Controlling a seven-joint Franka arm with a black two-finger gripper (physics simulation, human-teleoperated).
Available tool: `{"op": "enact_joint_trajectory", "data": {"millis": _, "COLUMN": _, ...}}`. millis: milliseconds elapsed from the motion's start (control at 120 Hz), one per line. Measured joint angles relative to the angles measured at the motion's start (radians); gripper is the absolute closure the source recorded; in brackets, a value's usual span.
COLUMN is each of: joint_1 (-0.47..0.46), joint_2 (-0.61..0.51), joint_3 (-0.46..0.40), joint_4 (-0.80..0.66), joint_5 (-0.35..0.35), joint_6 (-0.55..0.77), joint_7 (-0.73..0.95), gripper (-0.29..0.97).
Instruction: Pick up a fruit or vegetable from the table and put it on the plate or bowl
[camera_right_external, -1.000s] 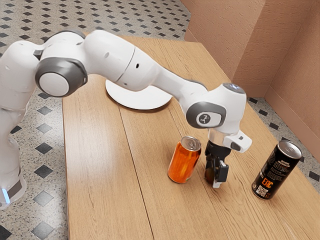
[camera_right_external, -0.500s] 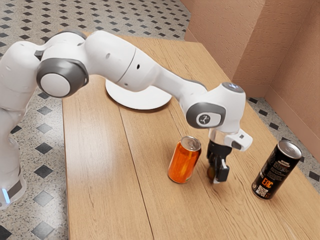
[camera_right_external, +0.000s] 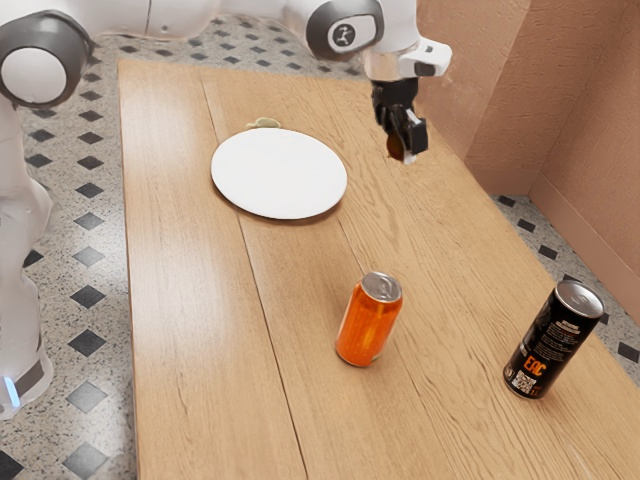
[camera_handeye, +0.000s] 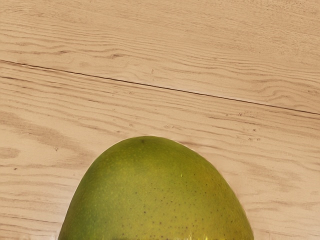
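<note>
Jaws of the black two-finger gripper (camera_right_external: 404, 142) clenched on a rounded, speckled green fruit (camera_handeye: 155, 197), holds it aloft over the light wooden table (camera_right_external: 190, 320), near the round white plate (camera_right_external: 279, 172) on the exterior view's right, ready for placing, no longer low beside the orange drink can (camera_right_external: 368, 320) as a second ago.

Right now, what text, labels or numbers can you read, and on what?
"EAC", middle letter unsure: orange letters on the black can.
White print and code square on it: too small to read.
No text: orange can, plate, green fruit in the gripper.
</note>
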Motion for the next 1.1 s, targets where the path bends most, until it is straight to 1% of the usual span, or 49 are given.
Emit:
{"op": "enact_joint_trajectory", "data": {"millis": 42, "joint_1": 0.073, "joint_2": -0.040, "joint_3": 0.002, "joint_4": -0.058, "joint_5": 0.002, "joint_6": -0.025, "joint_7": -0.009, "gripper": 0.41}}
{"op": "enact_joint_trajectory", "data": {"millis": 83, "joint_1": 0.114, "joint_2": -0.064, "joint_3": 0.003, "joint_4": -0.095, "joint_5": 0.004, "joint_6": -0.045, "joint_7": -0.017, "gripper": 0.41}}
{"op": "enact_joint_trajectory", "data": {"millis": 192, "joint_1": 0.165, "joint_2": -0.086, "joint_3": 0.004, "joint_4": -0.150, "joint_5": 0.006, "joint_6": -0.081, "joint_7": -0.031, "gripper": 0.42}}
{"op": "enact_joint_trajectory", "data": {"millis": 308, "joint_1": 0.251, "joint_2": -0.094, "joint_3": 0.004, "joint_4": -0.211, "joint_5": 0.001, "joint_6": -0.101, "joint_7": -0.042, "gripper": 0.42}}
{"op": "enact_joint_trajectory", "data": {"millis": 375, "joint_1": 0.290, "joint_2": -0.092, "joint_3": 0.005, "joint_4": -0.222, "joint_5": -0.001, "joint_6": -0.108, "joint_7": -0.043, "gripper": 0.42}}
{"op": "enact_joint_trajectory", "data": {"millis": 517, "joint_1": 0.341, "joint_2": -0.070, "joint_3": 0.005, "joint_4": -0.225, "joint_5": -0.003, "joint_6": -0.107, "joint_7": -0.041, "gripper": 0.42}}
{"op": "enact_joint_trajectory", "data": {"millis": 758, "joint_1": 0.364, "joint_2": -0.031, "joint_3": 0.005, "joint_4": -0.210, "joint_5": -0.004, "joint_6": -0.072, "joint_7": -0.023, "gripper": 0.42}}
{"op": "enact_joint_trajectory", "data": {"millis": 825, "joint_1": 0.378, "joint_2": -0.030, "joint_3": 0.005, "joint_4": -0.212, "joint_5": -0.018, "joint_6": -0.067, "joint_7": -0.008, "gripper": 0.27}}
{"op": "enact_joint_trajectory", "data": {"millis": 900, "joint_1": 0.378, "joint_2": -0.033, "joint_3": 0.006, "joint_4": -0.210, "joint_5": -0.026, "joint_6": -0.062, "joint_7": 0.011, "gripper": 0.16}}
{"op": "enact_joint_trajectory", "data": {"millis": 1033, "joint_1": 0.364, "joint_2": -0.041, "joint_3": 0.001, "joint_4": -0.208, "joint_5": -0.037, "joint_6": -0.044, "joint_7": 0.049, "gripper": 0.06}}
{"op": "enact_joint_trajectory", "data": {"millis": 1067, "joint_1": 0.337, "joint_2": -0.059, "joint_3": -0.001, "joint_4": -0.207, "joint_5": -0.076, "joint_6": -0.027, "joint_7": 0.033, "gripper": 0.05}}
{"op": "enact_joint_trajectory", "data": {"millis": 1100, "joint_1": 0.295, "joint_2": -0.075, "joint_3": -0.017, "joint_4": -0.195, "joint_5": -0.114, "joint_6": -0.014, "joint_7": -0.039, "gripper": 0.04}}
